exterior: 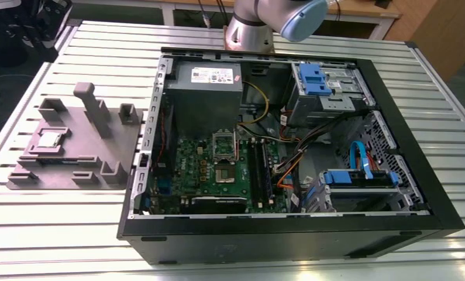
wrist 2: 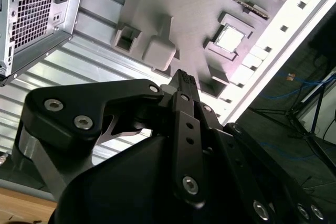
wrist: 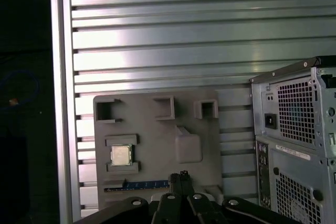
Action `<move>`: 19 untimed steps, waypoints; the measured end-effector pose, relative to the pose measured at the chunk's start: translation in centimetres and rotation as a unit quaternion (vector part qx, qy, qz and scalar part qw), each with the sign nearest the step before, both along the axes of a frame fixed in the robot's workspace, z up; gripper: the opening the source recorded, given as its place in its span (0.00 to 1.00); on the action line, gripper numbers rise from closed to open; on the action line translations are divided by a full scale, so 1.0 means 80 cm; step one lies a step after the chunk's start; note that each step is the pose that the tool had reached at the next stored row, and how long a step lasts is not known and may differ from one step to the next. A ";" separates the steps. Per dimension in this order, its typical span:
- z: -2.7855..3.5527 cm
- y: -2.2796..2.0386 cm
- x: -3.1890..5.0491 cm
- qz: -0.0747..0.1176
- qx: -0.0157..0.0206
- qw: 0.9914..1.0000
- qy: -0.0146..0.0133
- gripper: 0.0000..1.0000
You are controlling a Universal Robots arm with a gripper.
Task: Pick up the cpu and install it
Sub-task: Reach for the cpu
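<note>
The cpu (exterior: 49,139) is a small silver square lying in a recess of the grey fixture plate (exterior: 84,149), which sits at the exterior view's left of the open computer case (exterior: 295,234). Both wrist views look down on the plate from high above, with the cpu (wrist: 121,155) (wrist 2: 230,39) still in its recess. My gripper (wrist: 181,174) (wrist 2: 184,78) hangs well above the plate (wrist: 157,129), off to one side of the cpu. Its black fingers are together and hold nothing. On the green motherboard, the socket (exterior: 225,173) lies bare with its metal frame raised.
Tall posts and blocks (exterior: 92,105) rise from the fixture plate. The case holds a power supply (exterior: 205,79), blue drive brackets (exterior: 314,79), memory slots and loose cables (exterior: 295,158). The slatted metal table (exterior: 52,234) drops off beyond the plate. The arm's base (exterior: 252,29) stands behind the case.
</note>
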State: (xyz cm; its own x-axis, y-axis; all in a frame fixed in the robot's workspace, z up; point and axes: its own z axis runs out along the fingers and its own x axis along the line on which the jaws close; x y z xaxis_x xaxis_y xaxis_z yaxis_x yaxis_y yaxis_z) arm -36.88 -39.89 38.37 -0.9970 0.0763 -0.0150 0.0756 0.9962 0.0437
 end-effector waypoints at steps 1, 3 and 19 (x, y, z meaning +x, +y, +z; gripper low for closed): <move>0.0000 0.0000 -0.001 0.000 0.000 1.000 0.000 0.10; -0.0001 0.0000 -0.002 0.000 0.000 1.000 0.000 0.10; -0.0008 0.0000 -0.018 0.000 0.000 1.000 0.000 0.10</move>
State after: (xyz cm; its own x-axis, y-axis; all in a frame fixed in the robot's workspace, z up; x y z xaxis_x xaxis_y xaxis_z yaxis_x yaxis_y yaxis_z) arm -38.35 -39.89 38.30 -0.9970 0.0763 -0.0145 0.0756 0.9962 0.0436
